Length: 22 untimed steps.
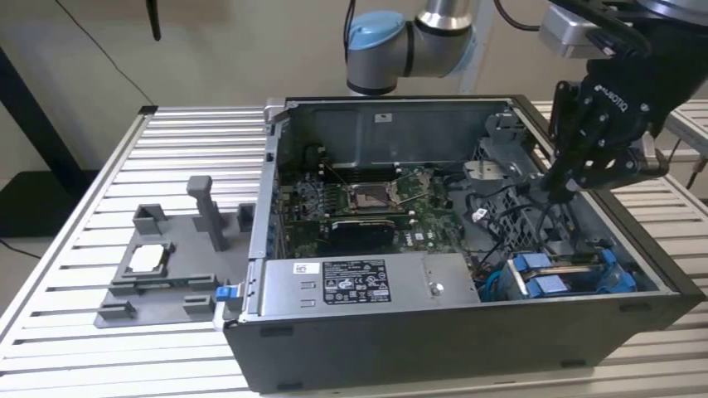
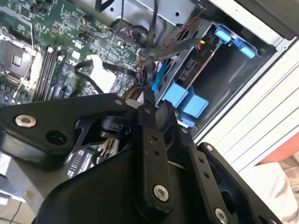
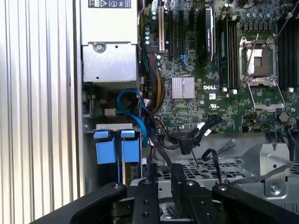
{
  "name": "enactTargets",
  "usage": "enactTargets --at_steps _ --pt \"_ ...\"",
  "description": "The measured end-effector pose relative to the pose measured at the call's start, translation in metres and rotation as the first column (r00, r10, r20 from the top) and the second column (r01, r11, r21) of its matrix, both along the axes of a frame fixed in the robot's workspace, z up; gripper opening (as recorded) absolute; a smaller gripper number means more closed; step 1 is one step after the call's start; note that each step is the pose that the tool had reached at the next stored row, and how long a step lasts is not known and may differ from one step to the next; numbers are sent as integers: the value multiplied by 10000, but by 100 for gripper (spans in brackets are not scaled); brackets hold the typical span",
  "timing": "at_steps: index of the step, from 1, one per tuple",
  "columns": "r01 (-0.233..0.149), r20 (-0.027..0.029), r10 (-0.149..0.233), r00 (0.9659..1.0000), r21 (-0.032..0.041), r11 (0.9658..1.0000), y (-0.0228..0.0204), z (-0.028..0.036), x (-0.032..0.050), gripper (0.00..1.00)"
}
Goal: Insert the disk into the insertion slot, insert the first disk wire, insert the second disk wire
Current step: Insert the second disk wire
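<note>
At the exterior view's right end of the open computer case [image 1: 443, 348], your gripper [image 1: 550, 192] hangs with its fingertips at about the height of the chassis rim, just beside the insertion slot [image 2: 183, 65] and above loose wiring. The disk [image 1: 545, 284] sits in that slot: in both wrist views you can see its two blue end tabs [image 2: 187, 100] side by side at the mouth of the grey cage. From that I judge the first step done, and the work in hand to be one of the two disk wires. Which one I cannot say, since no plug shows mated to the disk.

Look at the first wrist view. A blue cable [image 3: 133, 112] curves down toward the cage, and a knot of black cables [image 3: 184, 142] lies between the cage and the motherboard [image 3: 210, 93], near the tip of your tool. Whether the tool is clamped on one of these or merely parted beside them, I cannot tell, so treat the grasp as unconfirmed.

In my judgement, the move ahead calls for a plug held square to the disk's port. It also needs a straight push along the port's axis and enough slack that the lead does not drag. Mind the neighbouring cables: they crowd the approach and could snag or be pushed into the cage.
</note>
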State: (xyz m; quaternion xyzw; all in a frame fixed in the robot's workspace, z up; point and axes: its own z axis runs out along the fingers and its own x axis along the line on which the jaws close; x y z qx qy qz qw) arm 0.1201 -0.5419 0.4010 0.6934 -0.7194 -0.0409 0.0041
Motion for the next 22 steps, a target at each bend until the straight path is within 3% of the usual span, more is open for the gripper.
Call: enactTargets --at_steps 4,11,14,18,22 --pt "-1 32 1 10000 0 10000 34 37 -55 27" --pt "-337 42 337 9994 -15 9994 148 37 -85 27" --pt "-463 74 463 9989 -16 9989 157 37 -103 27" --pt "-572 197 573 9982 -22 9984 157 32 -152 27" --pt "-645 384 646 9972 -33 9979 157 16 -223 27"
